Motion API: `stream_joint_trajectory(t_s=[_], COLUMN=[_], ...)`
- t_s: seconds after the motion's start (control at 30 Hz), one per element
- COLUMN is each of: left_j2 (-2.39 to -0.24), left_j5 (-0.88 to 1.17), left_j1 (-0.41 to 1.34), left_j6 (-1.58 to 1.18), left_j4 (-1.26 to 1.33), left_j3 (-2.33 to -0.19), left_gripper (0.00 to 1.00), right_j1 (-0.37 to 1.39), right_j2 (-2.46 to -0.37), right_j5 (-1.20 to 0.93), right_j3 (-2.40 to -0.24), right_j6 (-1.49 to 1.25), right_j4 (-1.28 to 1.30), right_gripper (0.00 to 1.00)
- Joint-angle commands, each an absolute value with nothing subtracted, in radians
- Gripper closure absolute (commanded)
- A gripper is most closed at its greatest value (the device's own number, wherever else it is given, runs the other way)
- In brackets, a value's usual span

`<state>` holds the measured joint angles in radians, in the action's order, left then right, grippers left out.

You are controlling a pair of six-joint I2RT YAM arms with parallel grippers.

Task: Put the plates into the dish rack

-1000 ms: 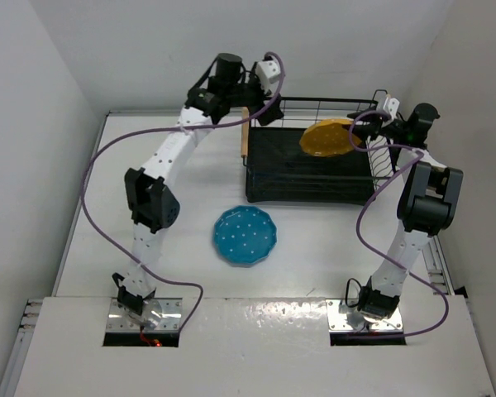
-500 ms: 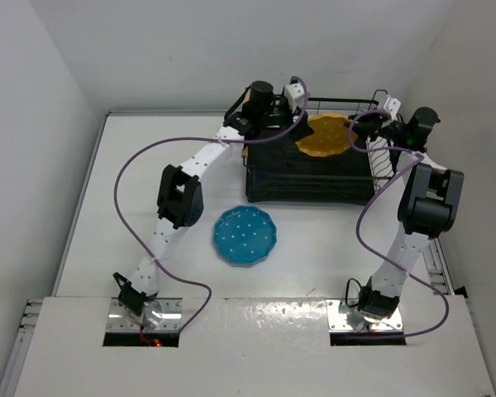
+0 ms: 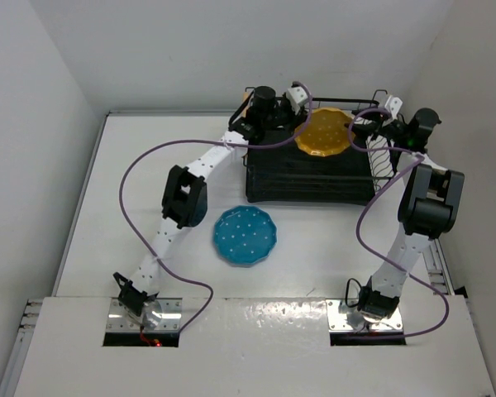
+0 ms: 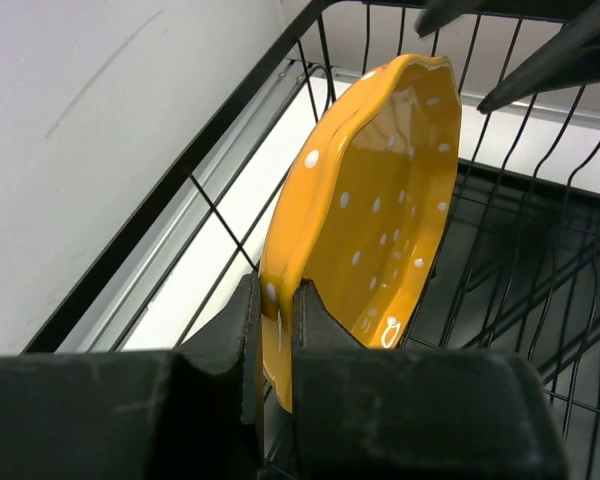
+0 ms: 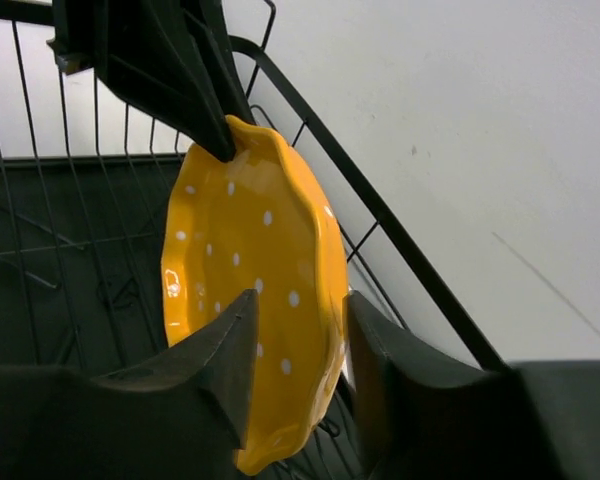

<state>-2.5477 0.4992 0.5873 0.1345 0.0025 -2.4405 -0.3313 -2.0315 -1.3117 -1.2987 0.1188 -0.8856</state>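
Note:
The yellow-orange plate (image 3: 324, 132) stands on edge in the back of the black wire dish rack (image 3: 310, 178). My left gripper (image 3: 298, 122) is shut on the plate's left rim; in the left wrist view its jaws (image 4: 278, 290) pinch the scalloped edge of the plate (image 4: 380, 200). My right gripper (image 3: 366, 128) is open, its fingers astride the opposite rim of the plate (image 5: 240, 250) with a gap on the outer side (image 5: 298, 300). The teal plate (image 3: 245, 236) lies flat on the table in front of the rack.
The rack's top rail (image 5: 380, 210) and back wires (image 4: 220, 215) run close behind the plate. A wire cutlery holder (image 3: 382, 157) hangs on the rack's right side. White walls enclose the table on the left, back and right.
My left arm swung right to the rack and its gripper shut on the yellow plate's left rim. The right gripper's jaws widened off the plate. The plate shifted slightly towards the back rail.

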Motion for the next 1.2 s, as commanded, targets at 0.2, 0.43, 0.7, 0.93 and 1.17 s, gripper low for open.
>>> stream_joint_trajectory(t_s=[0.2, 0.43, 0.7, 0.93, 1.17], left_j2=[-2.559, -2.559, -2.537, -2.528, -2.519], left_j5=[0.69, 0.647, 0.569, 0.606, 0.637], left_j1=[0.641, 0.686, 0.706, 0.726, 0.755], left_j6=[0.029, 0.055, 0.175, 0.195, 0.239], left_j4=[0.132, 0.155, 0.103, 0.124, 0.144], left_j3=[-2.488, -2.488, -2.488, -2.468, -2.448], left_gripper=[1.0, 1.0, 1.0, 1.0, 1.0], right_j1=[-0.325, -0.328, -0.337, -0.282, -0.278], right_j2=[-1.95, -1.804, -1.798, -1.717, -1.608], right_j5=[-1.117, -0.764, -0.551, -0.134, -0.012], right_j3=[-1.146, -0.979, -0.997, -1.406, -1.366], right_j6=[-0.139, -0.504, -0.683, -0.396, -0.335], right_j4=[-1.092, -1.253, -1.17, -0.051, 0.059], right_gripper=[0.0, 0.0, 0.0, 0.0, 0.0])
